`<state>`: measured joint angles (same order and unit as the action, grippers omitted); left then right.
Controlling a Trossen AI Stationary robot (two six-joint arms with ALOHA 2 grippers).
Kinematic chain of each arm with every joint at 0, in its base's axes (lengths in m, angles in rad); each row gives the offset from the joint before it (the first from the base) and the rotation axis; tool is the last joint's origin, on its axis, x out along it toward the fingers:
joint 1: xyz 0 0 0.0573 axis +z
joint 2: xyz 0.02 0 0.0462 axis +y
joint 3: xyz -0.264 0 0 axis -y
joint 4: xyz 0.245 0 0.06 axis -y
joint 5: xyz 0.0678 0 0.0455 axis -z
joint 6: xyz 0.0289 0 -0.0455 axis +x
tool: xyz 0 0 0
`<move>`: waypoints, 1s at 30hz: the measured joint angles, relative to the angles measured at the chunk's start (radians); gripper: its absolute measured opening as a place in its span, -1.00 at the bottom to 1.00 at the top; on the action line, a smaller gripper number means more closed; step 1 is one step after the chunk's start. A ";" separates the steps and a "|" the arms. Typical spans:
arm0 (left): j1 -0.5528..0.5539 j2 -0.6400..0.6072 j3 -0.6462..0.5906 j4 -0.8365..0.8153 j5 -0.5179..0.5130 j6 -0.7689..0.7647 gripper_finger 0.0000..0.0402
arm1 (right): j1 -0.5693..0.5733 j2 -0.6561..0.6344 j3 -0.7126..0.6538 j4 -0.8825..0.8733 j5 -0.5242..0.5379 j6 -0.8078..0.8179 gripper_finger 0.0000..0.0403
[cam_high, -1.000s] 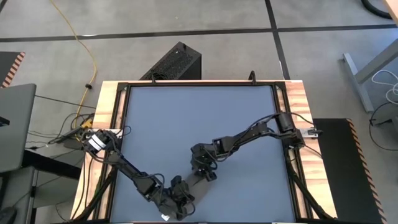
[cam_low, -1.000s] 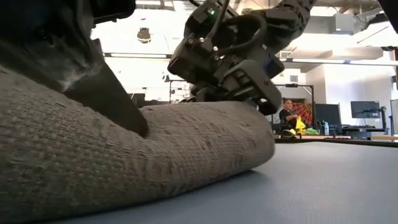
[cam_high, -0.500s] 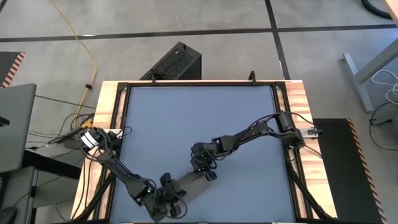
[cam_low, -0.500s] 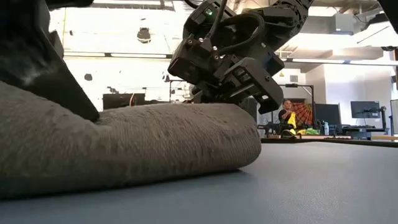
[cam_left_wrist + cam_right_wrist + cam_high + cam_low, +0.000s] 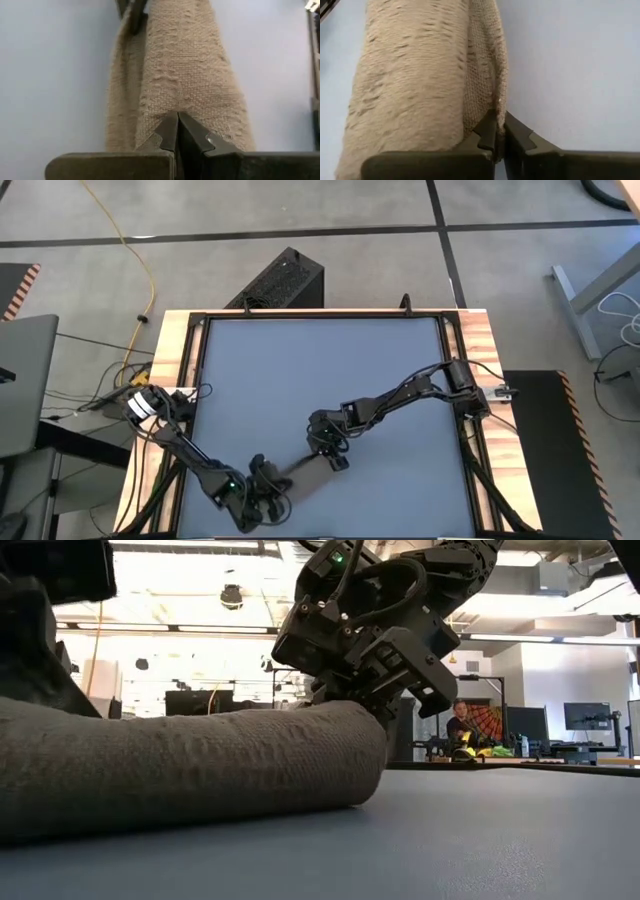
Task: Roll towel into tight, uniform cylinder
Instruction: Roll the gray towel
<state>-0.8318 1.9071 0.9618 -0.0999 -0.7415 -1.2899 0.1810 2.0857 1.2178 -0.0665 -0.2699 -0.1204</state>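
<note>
From above, the towel (image 5: 300,473) lies as a slim taupe roll on the blue-grey tabletop (image 5: 320,370) near its front edge, slanting between the two dark arms; the left gripper (image 5: 262,488) sits at its nearer, left end and the right gripper (image 5: 330,452) at its farther, right end. At table height, the towel (image 5: 180,775) shows as a thick, coarse-woven cylinder lying flat on the smooth table surface (image 5: 450,840), its rounded right end directly under the right gripper (image 5: 375,710), which pinches the edge of the towel. In the left wrist view, the left gripper (image 5: 177,120) has its fingers (image 5: 167,132) clenched tip to tip on the nubbly weave of the towel (image 5: 185,65), pinching no fold of it. In the right wrist view, the right gripper (image 5: 497,122) has its fingers (image 5: 487,131) nearly together, grasping the thin loose outer edge of the towel (image 5: 410,70) just beside the plump rolled body
</note>
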 joint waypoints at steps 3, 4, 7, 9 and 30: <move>0.008 -0.001 -0.020 0.014 -0.001 0.000 -1.00 | 0.000 0.000 -0.001 0.009 0.001 0.000 -0.71; 0.013 -0.002 -0.026 0.026 0.004 0.012 -1.00 | 0.000 0.000 0.001 0.010 0.002 0.000 -0.69; 0.033 -0.003 -0.051 0.082 0.032 0.058 -1.00 | -0.013 -0.004 0.034 -0.017 0.003 0.003 -0.61; 0.043 -0.004 -0.069 0.117 0.048 0.078 -1.00 | -0.023 -0.012 0.059 -0.052 0.005 0.008 -0.57; 0.060 0.000 -0.081 0.049 0.068 0.142 -1.00 | 0.109 -0.154 0.030 0.088 0.025 -0.019 -0.44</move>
<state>-0.7714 1.9068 0.8806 -0.0506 -0.6735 -1.1477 0.2901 1.9313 1.2481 0.0220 -0.2452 -0.1391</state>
